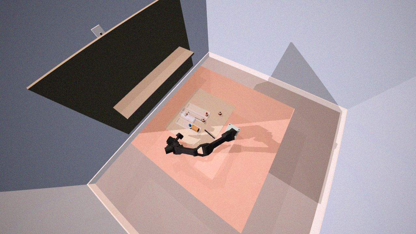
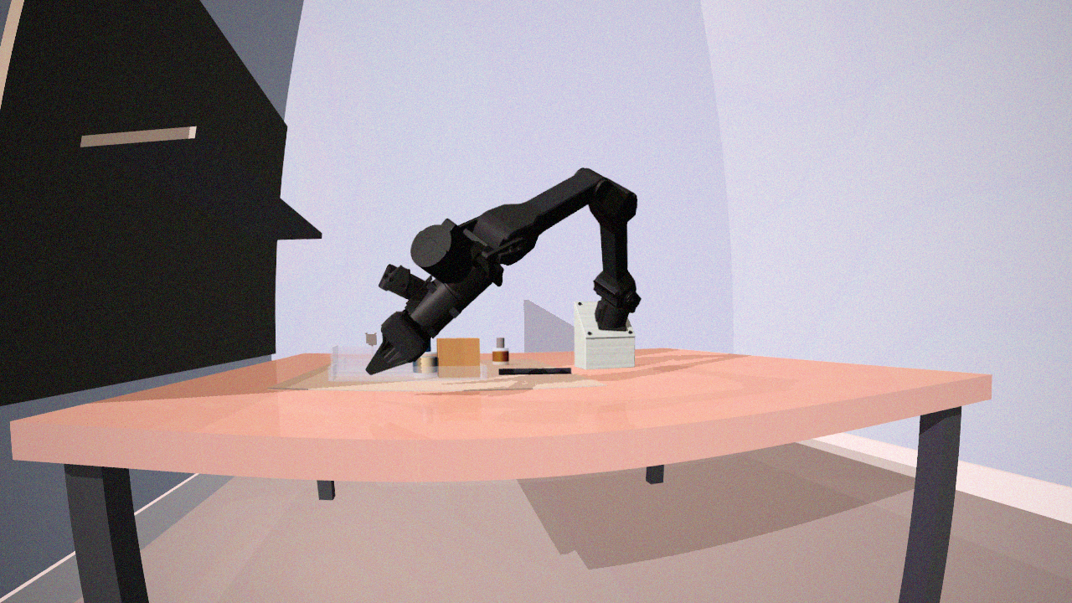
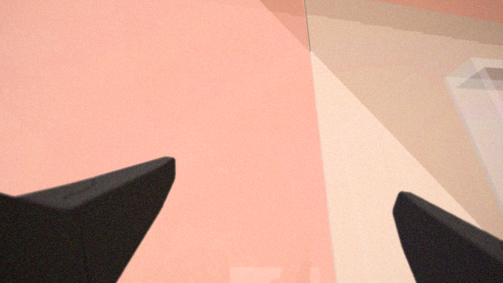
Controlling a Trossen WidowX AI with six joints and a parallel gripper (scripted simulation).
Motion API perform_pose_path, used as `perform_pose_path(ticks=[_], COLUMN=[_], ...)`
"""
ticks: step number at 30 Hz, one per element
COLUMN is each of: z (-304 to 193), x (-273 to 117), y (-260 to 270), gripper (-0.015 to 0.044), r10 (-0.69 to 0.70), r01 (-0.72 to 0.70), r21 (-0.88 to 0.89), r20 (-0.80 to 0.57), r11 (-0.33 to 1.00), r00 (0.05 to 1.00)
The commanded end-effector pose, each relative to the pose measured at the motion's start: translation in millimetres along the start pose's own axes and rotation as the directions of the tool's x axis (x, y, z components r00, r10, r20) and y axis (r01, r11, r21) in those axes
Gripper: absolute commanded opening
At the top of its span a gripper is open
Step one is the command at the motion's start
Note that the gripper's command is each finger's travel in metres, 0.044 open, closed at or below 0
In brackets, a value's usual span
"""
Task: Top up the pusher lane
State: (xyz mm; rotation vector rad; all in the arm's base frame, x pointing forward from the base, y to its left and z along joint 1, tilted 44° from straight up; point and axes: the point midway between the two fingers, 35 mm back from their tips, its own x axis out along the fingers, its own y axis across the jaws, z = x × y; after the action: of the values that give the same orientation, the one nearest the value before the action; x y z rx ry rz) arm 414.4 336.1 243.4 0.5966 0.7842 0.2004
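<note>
The loose jar (image 1: 219,113) (image 2: 500,355), amber with a grey-brown cap, stands upright on the mat in front of the lanes. A jar (image 1: 202,119) that looks alike stands near the front of the middle lane. Behind it in that lane is a white pusher part (image 1: 190,117); the plate and spring are too small to make out. My gripper (image 2: 371,369) (image 3: 283,184) is open and empty, low over the table beside the mat's left edge, well away from the loose jar. No jar shows in the wrist view.
A red-capped jar (image 1: 206,113) stands in the lane on one side. The other side lane holds a blue-capped jar (image 1: 189,125) and an orange box (image 1: 195,128) (image 2: 457,357). A black bar (image 1: 209,133) (image 2: 534,371) lies before the lanes. A clear lane wall (image 3: 468,118) is right in the wrist view.
</note>
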Motion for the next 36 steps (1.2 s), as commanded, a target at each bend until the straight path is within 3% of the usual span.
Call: perform_pose_path(ticks=[1,10,19,27,32,36], z=[24,54,25,-18,-62,-95], x=[21,40,18,-22,-64,-95], y=[-63,-225,-377,-472,-526,-551], gripper=[0.044,0.044,0.044,0.044,0.044,0.044], r10=[-0.116,-0.349,-0.404,-0.292,-0.092,0.094], r01=[0.113,0.296,0.291,0.159,-0.018,-0.165], r21=[-0.082,-0.255,-0.296,-0.255,-0.135,-0.02], r20=[-0.037,-0.193,-0.471,-0.668,-0.758,-0.752], r11=[0.99,0.92,0.91,0.954,0.991,0.986], r00=[0.993,0.917,0.784,0.684,0.646,0.653])
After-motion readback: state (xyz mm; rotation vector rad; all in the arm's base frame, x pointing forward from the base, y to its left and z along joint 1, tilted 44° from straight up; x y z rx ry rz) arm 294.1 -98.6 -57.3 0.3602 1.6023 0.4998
